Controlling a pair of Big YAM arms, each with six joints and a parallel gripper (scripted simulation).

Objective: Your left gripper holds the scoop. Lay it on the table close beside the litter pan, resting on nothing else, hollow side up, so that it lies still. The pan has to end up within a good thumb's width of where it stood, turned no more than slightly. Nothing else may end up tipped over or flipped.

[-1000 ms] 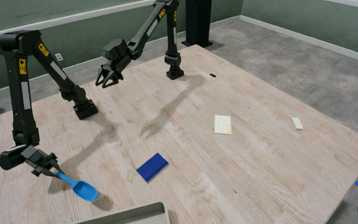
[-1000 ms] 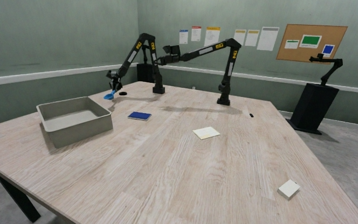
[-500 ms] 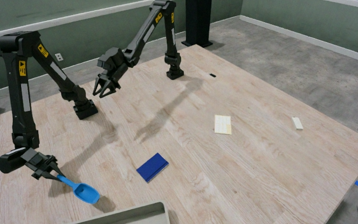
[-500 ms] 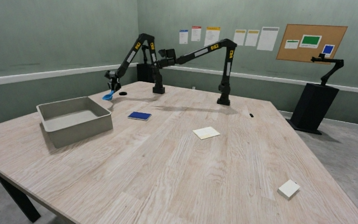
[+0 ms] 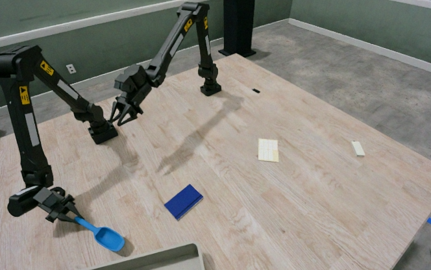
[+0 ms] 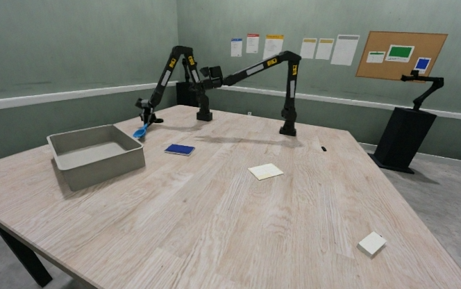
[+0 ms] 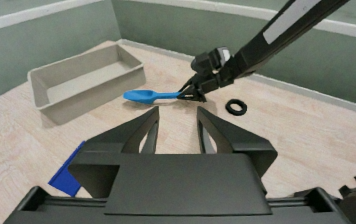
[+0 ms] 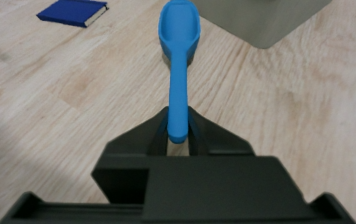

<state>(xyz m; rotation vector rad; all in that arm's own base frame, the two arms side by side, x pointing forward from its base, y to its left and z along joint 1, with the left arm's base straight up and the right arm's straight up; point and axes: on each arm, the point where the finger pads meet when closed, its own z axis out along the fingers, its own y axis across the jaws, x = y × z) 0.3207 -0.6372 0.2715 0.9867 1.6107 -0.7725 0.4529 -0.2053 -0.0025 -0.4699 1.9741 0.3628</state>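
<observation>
The blue scoop (image 5: 110,239) (image 6: 139,133) (image 7: 141,96) (image 8: 179,27) is held by its handle, hollow side up, with its bowl low over the table and pointing towards the grey litter pan's side. The pan (image 6: 107,170) (image 7: 95,95) (image 8: 265,25) stands upright; a gap shows between it and the scoop. My right gripper (image 5: 78,218) (image 7: 176,96) (image 8: 178,111) is shut on the scoop's handle near its end. My left gripper (image 5: 115,122) (image 7: 178,111) is partly open and empty, high above the table. Whether the scoop's underside touches the table is hidden.
A blue notebook (image 5: 183,202) (image 6: 180,149) (image 8: 72,12) lies near the pan and scoop. A black ring (image 7: 236,113) lies beside my right gripper. A pale notepad (image 5: 268,150) (image 6: 266,171), a white block (image 5: 357,148) (image 6: 372,243) and a small black item (image 5: 256,91) (image 6: 323,149) lie farther off.
</observation>
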